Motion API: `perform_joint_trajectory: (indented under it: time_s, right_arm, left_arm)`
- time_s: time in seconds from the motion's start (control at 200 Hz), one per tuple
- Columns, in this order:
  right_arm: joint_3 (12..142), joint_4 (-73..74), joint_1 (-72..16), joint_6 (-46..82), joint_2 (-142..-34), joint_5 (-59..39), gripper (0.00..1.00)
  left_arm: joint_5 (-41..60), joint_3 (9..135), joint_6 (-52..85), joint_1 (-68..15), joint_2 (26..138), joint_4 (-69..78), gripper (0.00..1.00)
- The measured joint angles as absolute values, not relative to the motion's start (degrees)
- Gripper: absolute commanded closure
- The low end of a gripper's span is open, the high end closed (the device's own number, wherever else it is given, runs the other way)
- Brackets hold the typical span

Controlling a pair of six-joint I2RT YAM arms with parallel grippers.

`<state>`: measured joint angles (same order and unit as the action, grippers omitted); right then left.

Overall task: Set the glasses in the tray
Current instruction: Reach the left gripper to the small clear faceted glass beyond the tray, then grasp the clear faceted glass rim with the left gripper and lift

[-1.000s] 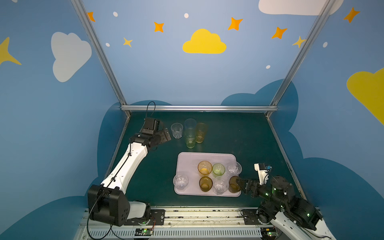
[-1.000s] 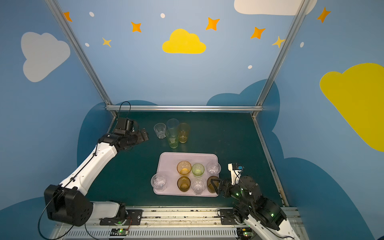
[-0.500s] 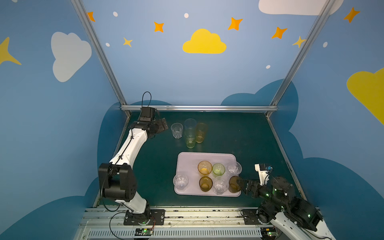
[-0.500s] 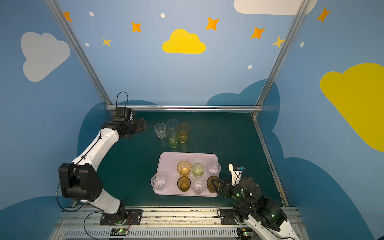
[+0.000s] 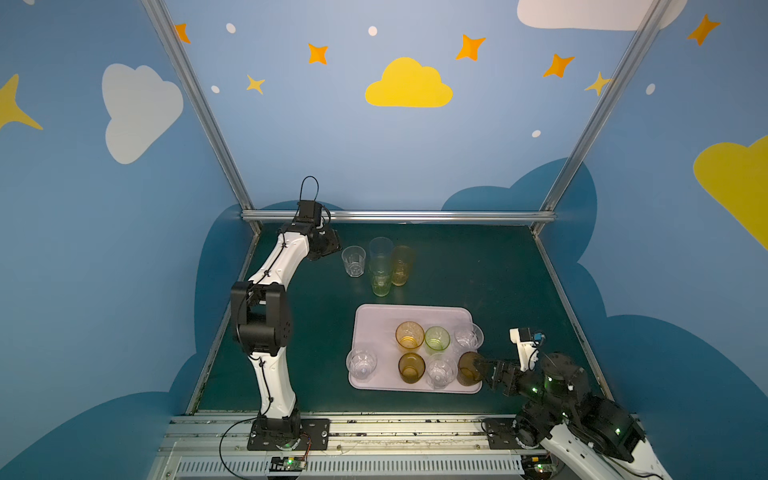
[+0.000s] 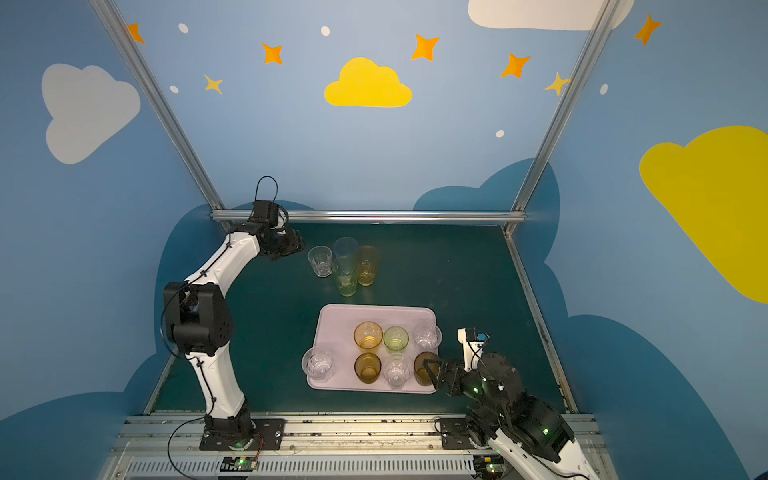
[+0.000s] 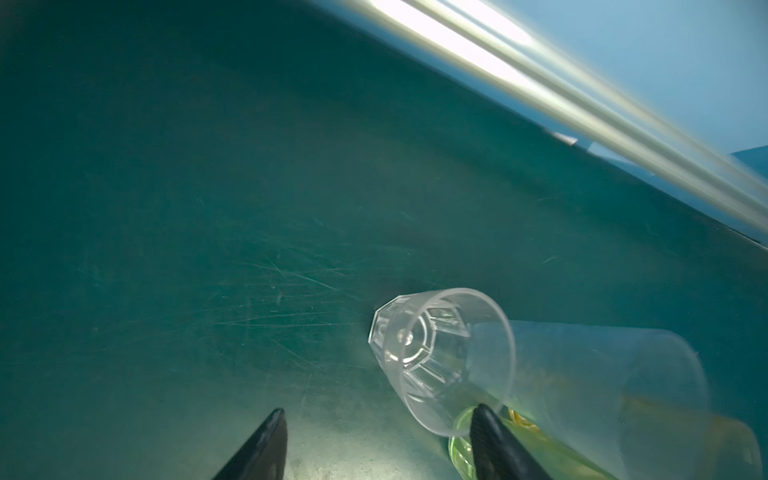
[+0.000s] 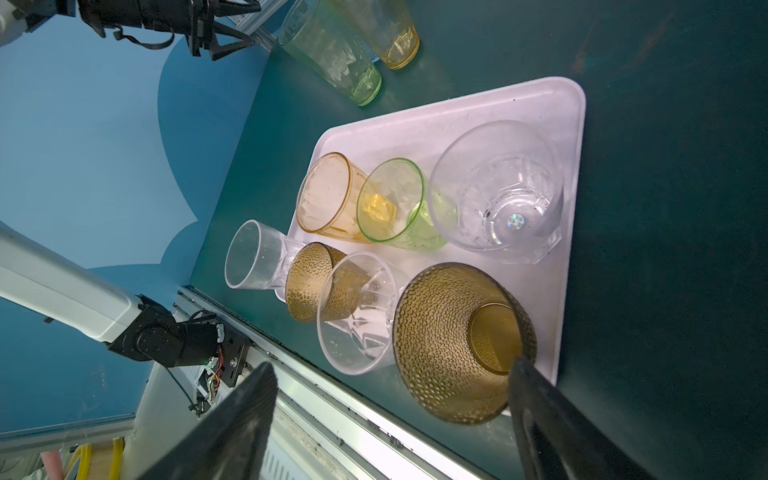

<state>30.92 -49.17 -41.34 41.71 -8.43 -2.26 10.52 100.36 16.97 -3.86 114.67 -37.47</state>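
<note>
The pink tray (image 5: 374, 320) holds several short glasses, amber, green, brown and clear. My right gripper (image 5: 484, 370) stands open at the tray's near right corner. One of its fingers (image 8: 540, 415) is beside a brown dimpled glass (image 8: 453, 340), which stands just ahead of the tips. On the mat behind the tray stand a short clear glass (image 5: 353, 261) and three tall ones: pale blue (image 5: 381, 249), green (image 5: 381, 280) and amber (image 5: 402, 266). My left gripper (image 5: 332, 245) is open and empty just left of the short clear glass (image 7: 440, 357).
A metal rail (image 5: 395, 216) runs along the back edge, close behind the left wrist. The blue walls close in both sides. A clear glass (image 5: 362, 365) leans over the tray's left rim. Bare mat (image 5: 478, 266) lies right of the tall glasses.
The left arm has lowered its gripper and carried it back toward the rail beside the short clear glass, with the jaws narrower than before. The right arm has not moved.
</note>
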Motion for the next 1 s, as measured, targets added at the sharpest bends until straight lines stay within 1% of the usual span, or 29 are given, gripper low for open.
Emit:
perform_joint_trajectory:
  time_s: [0.235,0.746,0.971,1.001]
  right_arm:
    - [30.92,-49.39,-41.34,41.89,-8.27,-1.54,0.14]
    - [30.5,-49.98,-41.34,43.07,-8.27,-1.34,0.14]
    - [30.5,-50.39,-41.34,43.24,-7.99,-1.34,0.14]
    - [30.5,-50.46,-41.34,43.27,-7.92,-1.34,0.14]
  left_arm:
    - [11.33,101.21,16.29,-4.05,118.15,-38.79,0.51]
    - [10.96,107.79,14.72,-6.37,123.46,-42.0,0.58]
    - [9.58,112.77,14.24,-7.81,128.35,-44.77,0.7]
    - [9.37,113.16,14.2,-7.97,128.9,-45.12,0.73]
